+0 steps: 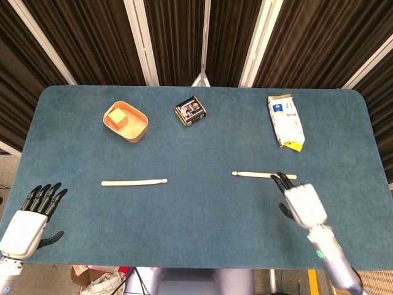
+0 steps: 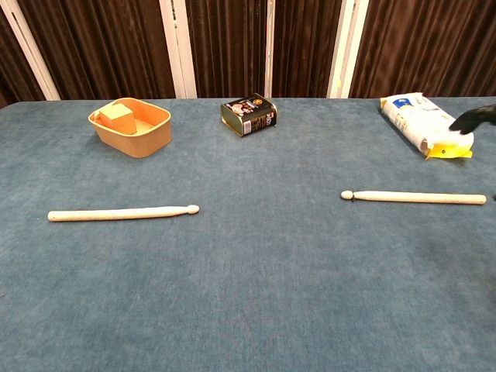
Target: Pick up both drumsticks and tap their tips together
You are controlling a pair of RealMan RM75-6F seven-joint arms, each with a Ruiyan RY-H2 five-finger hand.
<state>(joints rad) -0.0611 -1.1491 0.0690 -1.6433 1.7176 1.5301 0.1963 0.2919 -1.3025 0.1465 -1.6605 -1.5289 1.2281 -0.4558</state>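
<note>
- The right hand [image 1: 300, 203] is seen above the butt end of the right drumstick [image 1: 264, 176], its dark fingertips [image 1: 281, 180] over the stick; nothing is gripped, though how far the fingers are spread cannot be told from these views. In the chest view only a dark fingertip is caught at the right edge.
- The left hand [image 1: 32, 216] is held open and empty at the near left corner of the table [image 1: 202, 215], fingers apart, well apart from the left drumstick [image 1: 134, 182].
- Both drumsticks are laid flat on the table, tips turned inward toward each other — a placement judged to suit one stick to each hand, with the butts left outermost for gripping.
- The sticks are pale, slender wooden rods, tapered to small rounded tips; the table is covered in a matte blue, felt-like cloth.
- Along the far side are set an orange tray [image 1: 136, 129] holding a yellow block [image 1: 118, 115], a small dark tin [image 1: 190, 111] and a white pouch [image 1: 285, 120] — none needed for the task.
</note>
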